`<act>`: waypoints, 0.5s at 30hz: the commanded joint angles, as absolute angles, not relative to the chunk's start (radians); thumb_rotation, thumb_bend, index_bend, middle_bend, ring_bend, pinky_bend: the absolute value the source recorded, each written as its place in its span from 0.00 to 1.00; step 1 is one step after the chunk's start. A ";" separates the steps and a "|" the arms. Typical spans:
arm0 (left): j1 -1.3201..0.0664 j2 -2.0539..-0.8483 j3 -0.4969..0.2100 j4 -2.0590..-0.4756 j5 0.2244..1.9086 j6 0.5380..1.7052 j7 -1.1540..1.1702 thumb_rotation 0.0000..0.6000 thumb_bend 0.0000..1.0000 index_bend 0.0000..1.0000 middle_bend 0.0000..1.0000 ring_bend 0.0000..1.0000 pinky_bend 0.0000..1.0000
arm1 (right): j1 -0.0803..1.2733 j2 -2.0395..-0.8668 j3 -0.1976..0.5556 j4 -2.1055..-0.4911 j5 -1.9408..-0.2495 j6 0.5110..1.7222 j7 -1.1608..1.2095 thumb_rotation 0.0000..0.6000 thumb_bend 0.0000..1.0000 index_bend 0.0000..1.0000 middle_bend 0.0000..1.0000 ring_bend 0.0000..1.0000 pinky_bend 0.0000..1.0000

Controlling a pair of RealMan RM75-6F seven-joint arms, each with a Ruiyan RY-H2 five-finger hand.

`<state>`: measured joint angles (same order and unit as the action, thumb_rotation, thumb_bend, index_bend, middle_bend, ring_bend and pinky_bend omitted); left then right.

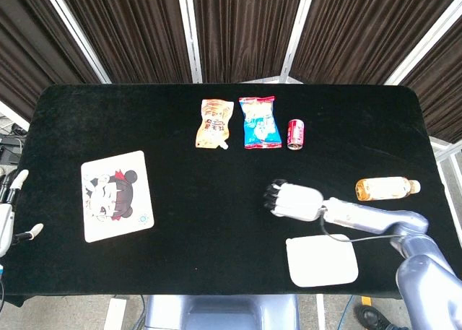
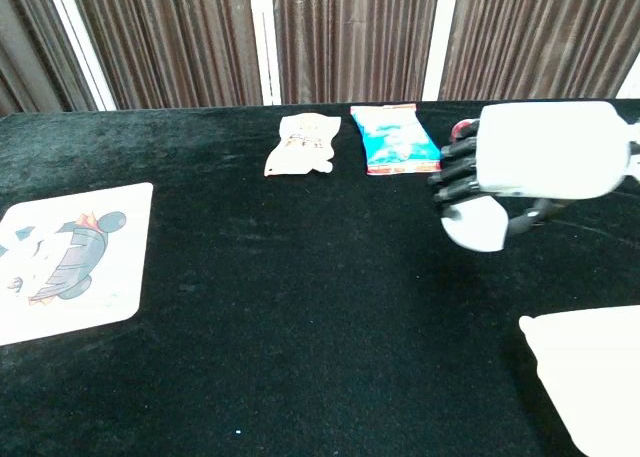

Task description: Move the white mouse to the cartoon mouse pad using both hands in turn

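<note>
The white mouse (image 2: 477,225) hangs above the black table, gripped from above by my right hand (image 2: 535,162). In the head view that right hand (image 1: 292,200) is right of the table's middle and covers the mouse. The cartoon mouse pad (image 1: 115,195) lies flat at the table's left side, far from the mouse; the chest view shows the mouse pad (image 2: 65,257) at its left edge. My left hand (image 1: 9,213) stays off the table's left edge, fingers apart and holding nothing.
A plain white pad (image 1: 321,260) lies near the front right edge. An orange pouch (image 1: 214,124), a blue snack bag (image 1: 258,122) and a red can (image 1: 295,134) line the back. A juice bottle (image 1: 386,188) lies on its side at the right.
</note>
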<state>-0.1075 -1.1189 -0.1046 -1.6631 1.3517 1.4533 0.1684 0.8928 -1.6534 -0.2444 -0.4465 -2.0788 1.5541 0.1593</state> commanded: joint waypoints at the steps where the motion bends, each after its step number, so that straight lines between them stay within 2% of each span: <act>1: -0.108 -1.104 -0.103 -1.675 1.355 1.446 0.151 1.00 0.00 0.00 0.00 0.00 0.00 | 1.000 -1.635 -0.238 -0.604 -2.112 1.500 0.056 1.00 0.31 0.47 0.53 0.39 0.51; 10: -0.124 -1.078 -0.119 -1.676 1.308 1.398 0.116 1.00 0.00 0.00 0.00 0.00 0.00 | 1.129 -1.650 -0.192 -0.857 -2.089 1.225 -0.096 1.00 0.30 0.47 0.53 0.39 0.51; 15: -0.140 -1.061 -0.118 -1.667 1.297 1.350 0.071 1.00 0.00 0.00 0.00 0.00 0.00 | 1.182 -1.679 -0.161 -0.925 -2.065 1.096 -0.154 1.00 0.30 0.47 0.53 0.39 0.52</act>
